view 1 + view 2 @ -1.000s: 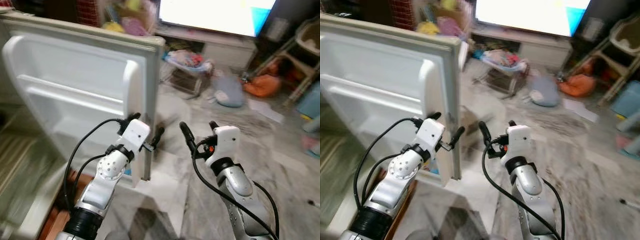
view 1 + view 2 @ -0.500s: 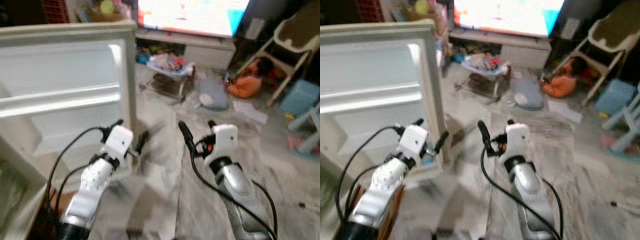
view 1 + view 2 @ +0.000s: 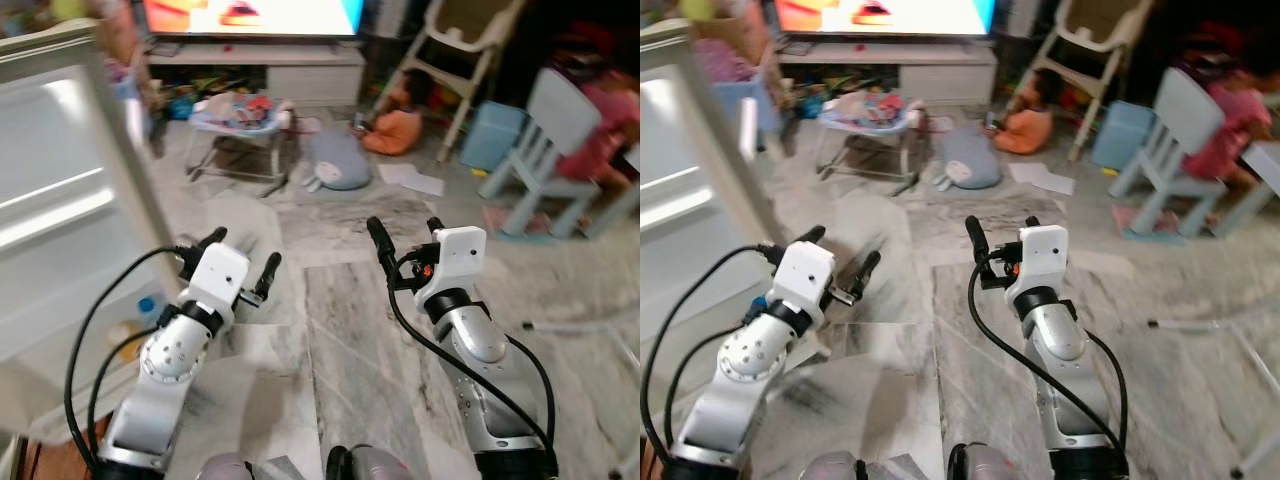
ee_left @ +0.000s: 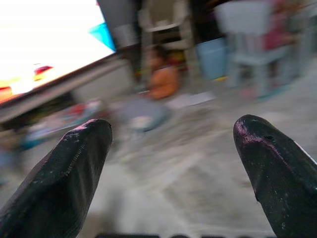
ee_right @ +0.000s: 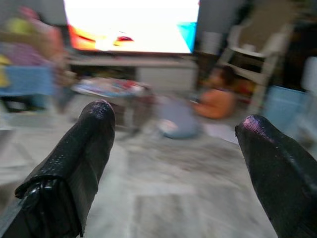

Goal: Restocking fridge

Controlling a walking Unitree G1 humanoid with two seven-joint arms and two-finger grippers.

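Marble floor [image 3: 340, 330] ahead; fridge door [image 3: 60, 200] beside left gripper [image 3: 240, 262]; right gripper [image 3: 405, 240]; both jaws spread, empty.

Motion blur throughout — television [image 3: 250, 15] glare.

A lit television [image 3: 250, 15] glows at the top of the frame above a white stand [image 3: 290, 70]. Below sit a baby bouncer [image 3: 240, 125], a grey cushion [image 3: 338, 165], 1 pale-blue chair [image 3: 545, 135] upper right.

We are counting: one fridge door [image 3: 60, 200], one television [image 3: 250, 15], one baby bouncer [image 3: 240, 125], one high chair [image 3: 455, 40], one small chair [image 3: 545, 130], two grippers [image 3: 240, 262] [image 3: 405, 240].
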